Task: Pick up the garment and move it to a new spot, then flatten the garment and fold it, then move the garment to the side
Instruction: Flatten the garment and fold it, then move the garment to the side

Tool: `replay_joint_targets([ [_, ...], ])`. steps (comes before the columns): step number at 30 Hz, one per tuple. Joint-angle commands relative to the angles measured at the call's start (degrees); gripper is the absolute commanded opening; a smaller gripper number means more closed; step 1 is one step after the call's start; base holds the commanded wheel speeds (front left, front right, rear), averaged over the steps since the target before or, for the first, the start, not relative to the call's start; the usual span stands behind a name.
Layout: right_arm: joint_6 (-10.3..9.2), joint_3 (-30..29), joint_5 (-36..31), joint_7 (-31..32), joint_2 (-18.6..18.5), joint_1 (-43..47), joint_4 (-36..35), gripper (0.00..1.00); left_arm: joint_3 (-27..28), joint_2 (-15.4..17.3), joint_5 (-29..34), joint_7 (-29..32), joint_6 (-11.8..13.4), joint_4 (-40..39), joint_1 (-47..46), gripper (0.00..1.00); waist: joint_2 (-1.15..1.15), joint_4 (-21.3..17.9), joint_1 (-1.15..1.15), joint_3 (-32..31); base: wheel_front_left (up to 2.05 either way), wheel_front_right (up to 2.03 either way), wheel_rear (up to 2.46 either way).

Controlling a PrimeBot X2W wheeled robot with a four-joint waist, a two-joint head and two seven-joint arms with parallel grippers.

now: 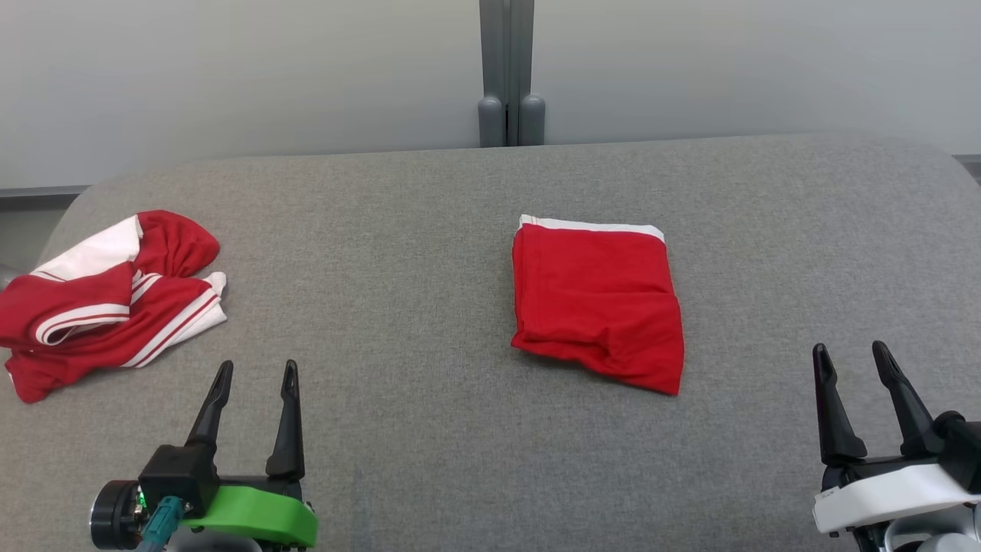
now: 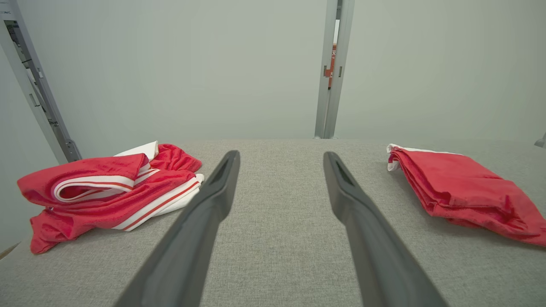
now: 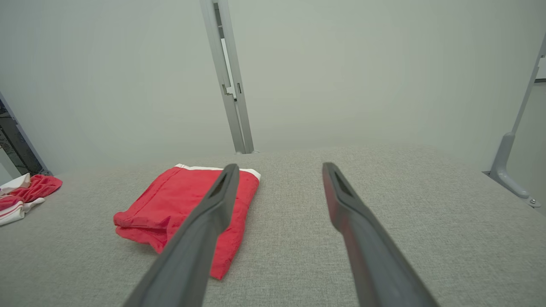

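A crumpled red-and-white striped garment (image 1: 107,303) lies in a heap at the table's left edge, also seen at the left of the left wrist view (image 2: 111,189). A red garment with a white band (image 1: 602,303) lies folded into a neat rectangle right of centre (image 2: 460,192) (image 3: 183,204). My left gripper (image 1: 257,368) hovers open near the front left, empty, just right of the heap (image 2: 281,157). At the front right my right gripper (image 1: 850,349) is open and empty, with the folded garment to its left (image 3: 280,167).
The grey fabric table (image 1: 429,253) has rounded far corners. A pale wall with a grey vertical post (image 1: 506,73) stands close behind it. A grey bracket (image 3: 507,166) sits off the table's right side.
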Motion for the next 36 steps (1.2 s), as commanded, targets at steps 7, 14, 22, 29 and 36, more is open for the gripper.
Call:
replay_joint_targets([
  [7, -0.06, 0.04, -0.47, -0.14, -0.09, 0.07, 0.35, 1.00, 0.45, 0.40, 0.20, -0.01, -0.06, -0.28, 0.42, 1.00, 0.00, 0.08, 0.00, 0.38, 0.00, 0.00, 0.00],
  [14, -0.06, -0.17, -0.73, -0.06, 0.19, -0.13, 0.68, 1.00, 0.60, 0.26, 0.18, -0.01, 0.13, -0.30, 0.26, 1.00, 0.00, 0.13, 0.00, 0.44, 0.00, 0.00, 0.00],
  [22, -0.06, -0.02, -1.16, 0.25, 0.37, -1.31, 1.32, 1.00, 0.57, 0.12, 0.16, -0.01, 0.10, -0.34, 0.47, 1.00, 0.00, 0.39, 0.00, 0.36, 0.00, 0.00, 0.00],
  [29, -0.06, 1.74, -1.99, 0.69, -1.09, -5.66, 2.60, 1.00, 0.09, -0.04, 0.08, -0.01, 0.18, -0.47, -0.50, 1.00, 0.00, 1.17, 0.00, 1.35, 0.00, 0.00, 0.00],
  [36, -0.06, 4.14, -2.55, 3.00, -3.90, -15.11, 5.76, 1.00, -0.90, -0.25, 0.02, -0.01, 0.47, -0.84, -2.35, 1.00, 0.00, 2.47, 0.00, 4.25, 0.00, 0.00, 0.00],
])
